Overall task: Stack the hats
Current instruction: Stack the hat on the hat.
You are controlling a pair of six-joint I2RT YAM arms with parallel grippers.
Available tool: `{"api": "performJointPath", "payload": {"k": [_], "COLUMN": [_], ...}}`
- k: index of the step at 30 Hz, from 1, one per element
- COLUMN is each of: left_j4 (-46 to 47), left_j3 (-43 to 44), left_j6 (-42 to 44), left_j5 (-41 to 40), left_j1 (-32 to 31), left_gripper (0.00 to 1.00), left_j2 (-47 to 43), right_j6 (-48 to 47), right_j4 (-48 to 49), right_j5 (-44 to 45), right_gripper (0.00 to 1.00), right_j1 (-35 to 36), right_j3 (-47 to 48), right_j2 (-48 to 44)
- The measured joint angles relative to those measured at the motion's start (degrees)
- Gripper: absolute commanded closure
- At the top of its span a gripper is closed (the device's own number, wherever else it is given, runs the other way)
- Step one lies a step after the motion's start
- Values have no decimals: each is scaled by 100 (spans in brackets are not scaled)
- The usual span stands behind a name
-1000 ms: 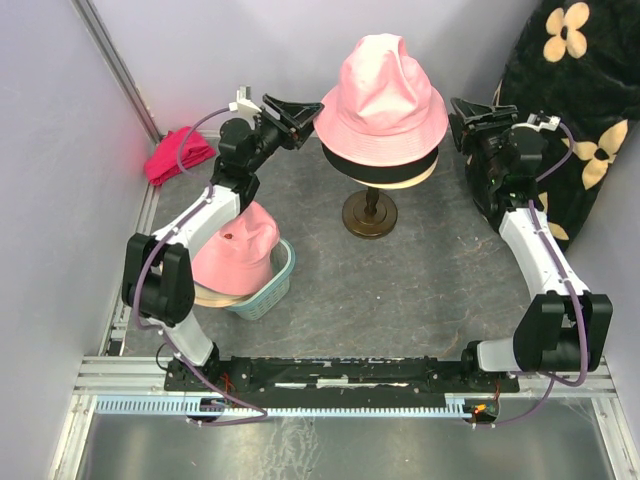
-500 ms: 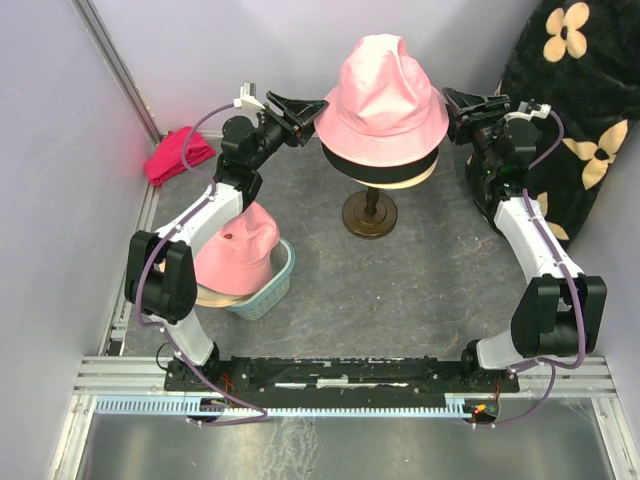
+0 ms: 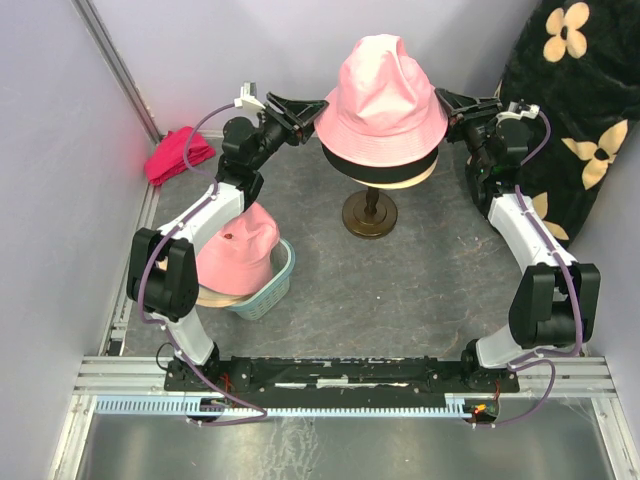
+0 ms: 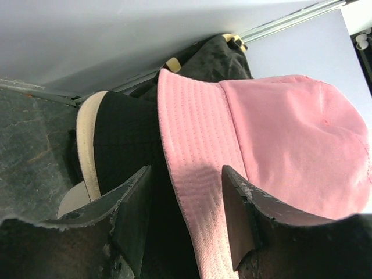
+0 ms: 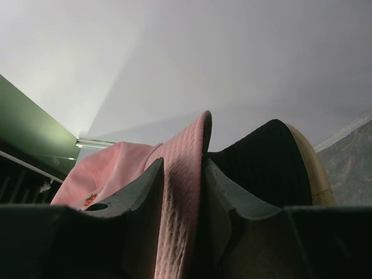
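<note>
**Top external: the stacking is partly done**

On the stand (image 3: 369, 214) at mid-table we see a pink hat (image 3: 383, 88) sitting on a black hat (image 3: 380, 165). A beige band (image 3: 400, 180) shows just under the black, and we cannot tell whether it is a hat brim or the form beneath. So at least 2 hats are stacked there.

The left gripper (image 3: 310, 110) is at the pink hat's left brim edge. Its wrist view shows the jaws parted with the brim in the gap, neither finger clearly pressing it. The right gripper (image 3: 447, 100) is at the opposite edge. Its wrist view shows the fingers (image 5: 145, 197) on the 2 sides of the brim, and we judge it is closing on the pink hat but not yet pinching it.

What is left lies near the left arm. A second pink hat (image 3: 240, 250) rests on a beige hat (image 3: 208, 295) inside a pale blue-green piece (image 3: 272, 282), which may be an upturned hat or a basket; we cannot tell.

We judge the present step to be seating the top hat evenly on the stand. The 2 or 3 pieces in the near pile are yet to join the tall stack.
</note>
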Motion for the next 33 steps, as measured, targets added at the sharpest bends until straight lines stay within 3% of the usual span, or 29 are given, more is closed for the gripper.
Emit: {"api": "performJointPath", "payload": {"k": [2, 10, 15, 33], "left_j4": [59, 282, 422, 638], "left_j3": [0, -15, -70, -551], "left_j6": [-26, -262, -409, -518], "left_j5": [0, -33, -120, -313], "left_j1": [0, 0, 0, -103], "left_gripper": [47, 84, 88, 97], "left_j2": [0, 2, 24, 57], "right_j6": [83, 297, 387, 323], "right_j4": [87, 295, 387, 468], "right_j5": [0, 7, 35, 70], "right_gripper": [67, 92, 99, 99], "right_j1": [0, 2, 9, 46], "right_j3": [-2, -133, -247, -704], "right_j2": [17, 20, 20, -31]}}
